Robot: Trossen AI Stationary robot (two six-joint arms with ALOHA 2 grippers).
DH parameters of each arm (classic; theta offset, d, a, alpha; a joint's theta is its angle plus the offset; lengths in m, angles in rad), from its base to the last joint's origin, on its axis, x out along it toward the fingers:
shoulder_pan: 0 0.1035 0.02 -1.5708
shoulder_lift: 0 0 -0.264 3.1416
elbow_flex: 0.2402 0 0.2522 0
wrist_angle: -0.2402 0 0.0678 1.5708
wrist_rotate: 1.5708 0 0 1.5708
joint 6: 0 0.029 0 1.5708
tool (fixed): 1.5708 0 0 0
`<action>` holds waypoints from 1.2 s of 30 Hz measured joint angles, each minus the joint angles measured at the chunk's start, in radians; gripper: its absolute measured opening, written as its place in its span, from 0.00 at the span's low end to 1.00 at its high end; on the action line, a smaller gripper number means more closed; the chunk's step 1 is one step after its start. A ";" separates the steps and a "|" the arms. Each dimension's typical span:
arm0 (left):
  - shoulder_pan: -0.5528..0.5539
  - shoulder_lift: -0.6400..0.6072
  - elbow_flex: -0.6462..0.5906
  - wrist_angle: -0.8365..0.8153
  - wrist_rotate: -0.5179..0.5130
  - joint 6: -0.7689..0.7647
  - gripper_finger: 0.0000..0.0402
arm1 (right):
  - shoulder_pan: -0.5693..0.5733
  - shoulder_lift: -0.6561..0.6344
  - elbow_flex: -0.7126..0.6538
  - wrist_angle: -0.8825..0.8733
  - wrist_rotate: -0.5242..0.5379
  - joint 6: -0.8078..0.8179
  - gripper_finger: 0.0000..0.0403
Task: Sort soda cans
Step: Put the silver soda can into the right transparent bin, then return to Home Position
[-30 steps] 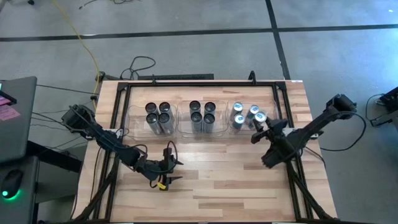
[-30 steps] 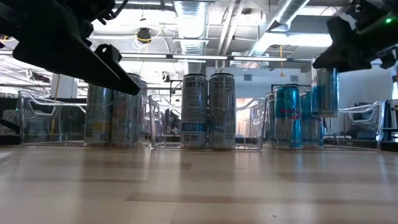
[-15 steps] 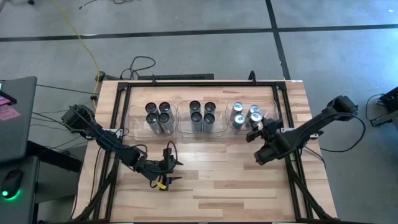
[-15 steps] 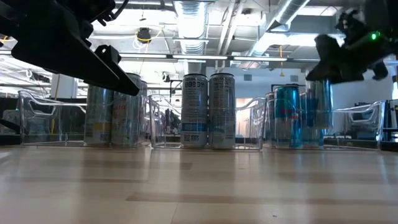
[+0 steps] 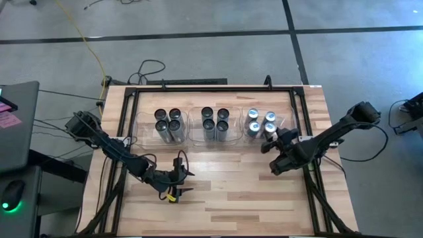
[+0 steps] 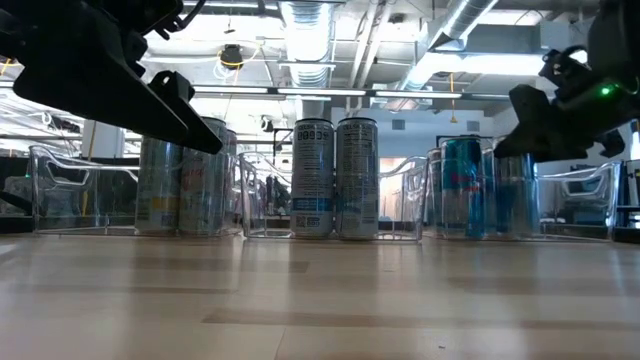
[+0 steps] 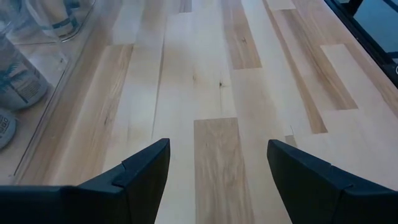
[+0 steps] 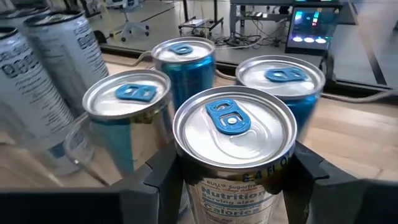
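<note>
L arm parked low over bare counter (image 5: 225, 192), front-left. L tool (image 5: 180, 182) spread wide, nothing between its fingers (image 7: 140, 177), well apart from any can.

L bin (image 5: 147, 135): four dark-top cans (image 5: 168, 123), upright. Mid bin (image 5: 198, 137): four more dark-tops (image 5: 215, 123), upright.

R bin (image 5: 289, 119): three blue-tab cans (image 8: 127, 118) standing. Fourth blue-tab can (image 8: 235, 134) upright in R tool (image 5: 269, 143), fingers clamped on its sides, long axis vertical, at bin's near side just beside the other three. Low view: its base looks at or near bin floor; contact not clear.

Key relation: the empty slot lies directly below the can, so the move looks to be straight down, then release. R arm far nearer.
</note>
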 joint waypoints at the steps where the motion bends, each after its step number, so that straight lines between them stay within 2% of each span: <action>1: 0.000 0.000 0.000 0.000 0.000 0.001 0.66 | 0.000 0.000 0.000 0.014 -0.002 -0.021 0.49; 7: 0.000 0.000 0.000 0.000 0.000 -0.003 0.66 | 0.000 0.000 0.000 0.100 -0.008 -0.130 0.62; 13: -0.021 0.000 0.000 0.003 -0.045 -0.005 0.66 | 0.000 -0.001 0.002 0.102 -0.007 -0.128 0.78; 17: -0.032 0.000 0.000 0.003 -0.072 -0.005 0.66 | 0.001 -0.001 0.028 0.041 -0.005 -0.128 0.83; 24: -0.042 -0.021 -0.001 0.002 -0.120 -0.008 0.66 | 0.044 -0.001 0.166 -0.160 -0.006 -0.126 0.83; 30: -0.093 -0.149 -0.001 -0.007 -0.229 0.055 0.66 | 0.130 -0.001 0.338 -0.293 -0.002 -0.167 0.80; 33: -0.115 -0.237 -0.001 -0.033 -0.281 0.084 0.66 | 0.175 -0.002 0.417 -0.300 -0.002 -0.229 0.77; 36: -0.140 -0.329 -0.001 -0.096 -0.381 0.063 0.66 | 0.226 -0.002 0.471 -0.226 -0.002 -0.325 0.72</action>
